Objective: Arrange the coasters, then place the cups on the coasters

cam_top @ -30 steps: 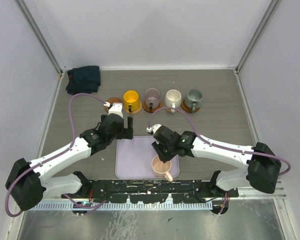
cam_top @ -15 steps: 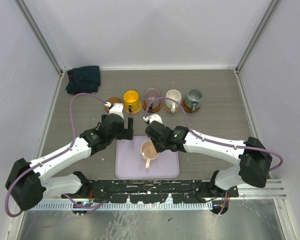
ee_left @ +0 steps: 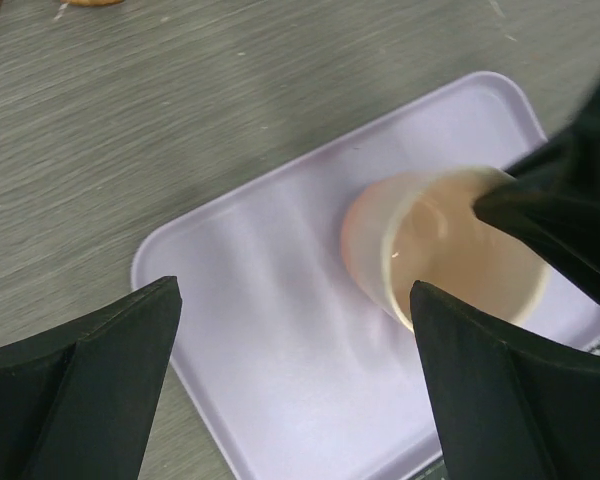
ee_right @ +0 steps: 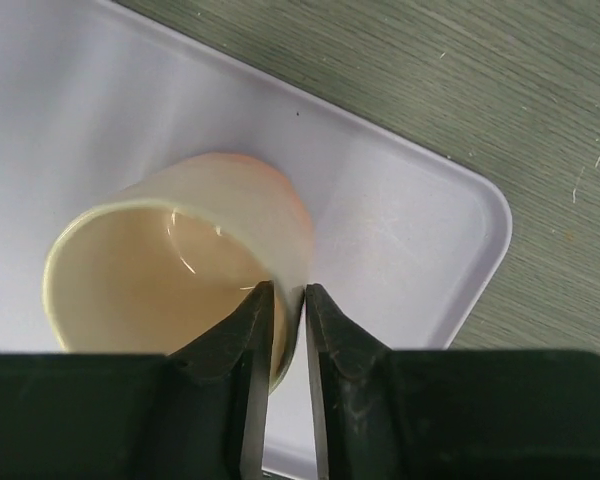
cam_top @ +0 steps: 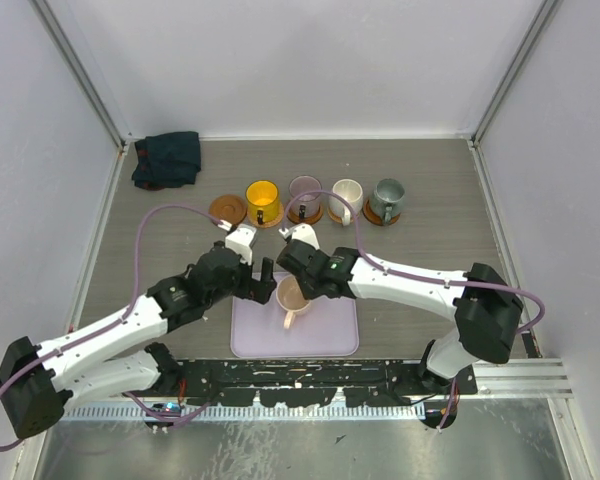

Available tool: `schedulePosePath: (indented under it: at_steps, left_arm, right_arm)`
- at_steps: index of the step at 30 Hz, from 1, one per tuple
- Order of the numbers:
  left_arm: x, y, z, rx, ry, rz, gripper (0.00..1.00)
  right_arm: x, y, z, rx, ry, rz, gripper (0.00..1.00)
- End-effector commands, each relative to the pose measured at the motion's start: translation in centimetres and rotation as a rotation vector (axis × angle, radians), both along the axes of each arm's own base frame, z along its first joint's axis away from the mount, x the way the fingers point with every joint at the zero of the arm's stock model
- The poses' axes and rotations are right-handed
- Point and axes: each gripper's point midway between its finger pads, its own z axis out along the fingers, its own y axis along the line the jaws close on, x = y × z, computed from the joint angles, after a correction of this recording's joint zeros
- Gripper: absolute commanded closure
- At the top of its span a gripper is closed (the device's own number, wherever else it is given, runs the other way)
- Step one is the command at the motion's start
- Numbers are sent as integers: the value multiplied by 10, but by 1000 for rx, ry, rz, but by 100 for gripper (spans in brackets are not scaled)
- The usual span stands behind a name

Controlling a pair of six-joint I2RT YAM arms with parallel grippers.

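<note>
Pale pink cup (cam_top: pixel 293 296) hangs pinched by its rim in the right gripper (cam_top: pixel 300 284), whose two fingers are closed on the cup wall, one inside the mouth and one outside, as the right wrist view shows (ee_right: pixel 180 250). The cup is tilted beneath that gripper, over the lavender tray (cam_top: pixel 320 335), with its handle pointing away from the fingers toward the arm bases. Whether its base touches the tray cannot be told.

The left gripper (cam_top: pixel 265 274) stands just beside the cup with its jaws spread wide and nothing between them. In its own wrist view the cup (ee_left: pixel 450 250) sits ahead of the right-hand finger, and the tray (ee_left: pixel 260 300) fills the gap between the fingers.

Beyond both grippers, a row of coasters runs across the table (cam_top: pixel 460 250). Four carry cups: the yellow-orange cup (cam_top: pixel 263 200), the purple cup (cam_top: pixel 305 193), the cream cup (cam_top: pixel 346 197) and the grey-green cup (cam_top: pixel 387 198). The bare coaster (cam_top: pixel 227 208) lies at the row's left end, just past the left gripper. A dark cloth (cam_top: pixel 167 158) is bunched in the far left corner, well apart from both arms.
</note>
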Motion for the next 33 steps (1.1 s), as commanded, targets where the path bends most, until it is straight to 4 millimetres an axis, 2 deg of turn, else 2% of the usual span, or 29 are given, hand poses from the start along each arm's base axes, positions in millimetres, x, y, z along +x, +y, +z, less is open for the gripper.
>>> schedulePosePath:
  at_steps: [1, 5, 10, 17, 20, 25, 29, 30, 33]
  left_arm:
    - [-12, -26, 31, -76, -101, -137, 2]
    - [-29, -38, 36, -60, -132, -200, 2]
    - [-44, -46, 33, -42, -143, -242, 2]
    - [-61, -54, 29, -19, -156, -305, 2]
    - [-63, -57, 26, -14, -142, -319, 2]
    - [-70, -58, 10, 27, -96, -342, 0]
    - [-74, -58, 0, 51, -66, -352, 11]
    - [-74, -57, -2, 58, -60, -346, 12]
    - [-70, -53, -8, 98, -40, -310, 23]
  right_arm:
    - [13, 14, 27, 88, -73, -38, 71]
    - [14, 15, 28, 101, -81, -42, 54]
    - [16, 14, 34, 116, -101, -56, 35]
    - [29, -3, 69, 148, -224, -132, 17]
    - [36, -19, 87, 160, -299, -198, 10]
    - [48, -64, 124, 172, -477, -386, 0]
    - [49, -90, 148, 198, -569, -472, 0]
    - [49, -94, 153, 205, -583, -484, 0]
    - [47, -104, 160, 213, -613, -508, 0]
